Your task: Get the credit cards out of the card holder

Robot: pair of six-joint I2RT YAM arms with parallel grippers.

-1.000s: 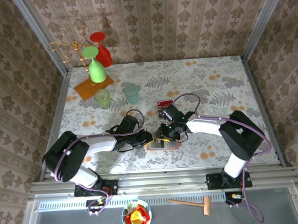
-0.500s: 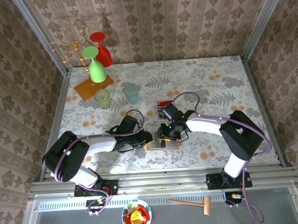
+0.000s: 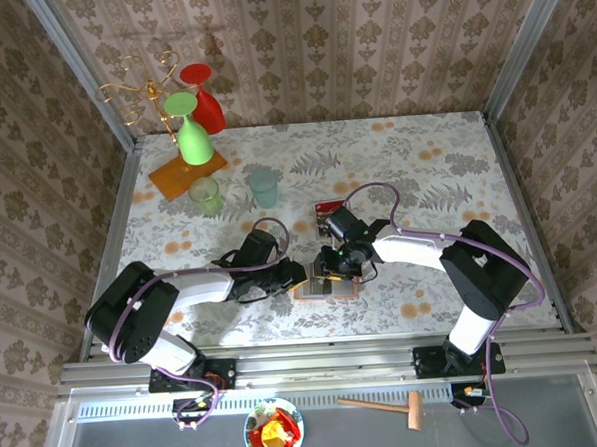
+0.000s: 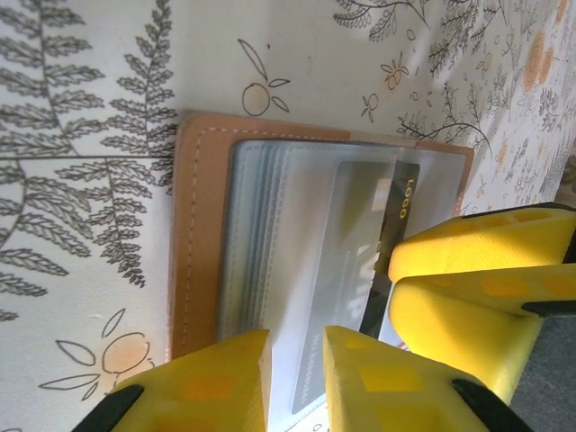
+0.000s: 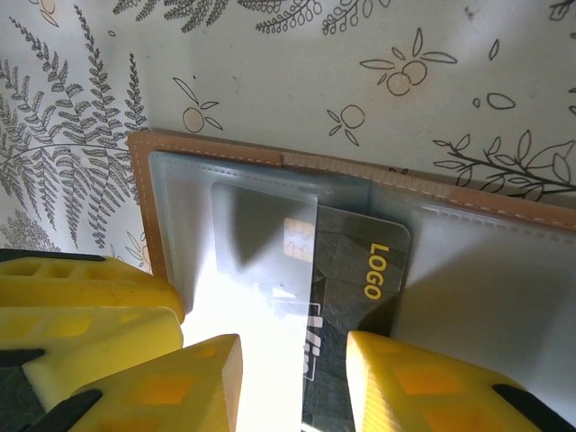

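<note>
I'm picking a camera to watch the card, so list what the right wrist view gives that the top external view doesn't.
Right wrist: the yellow LOGO print and chip on the black card, half inside a pocket. Top external: the glass rack, a mallet, a red-banded card. Both: the card holder and right gripper.

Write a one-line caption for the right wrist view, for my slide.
The right arm's fingers at a dark card, partly out of the open card holder.
</note>
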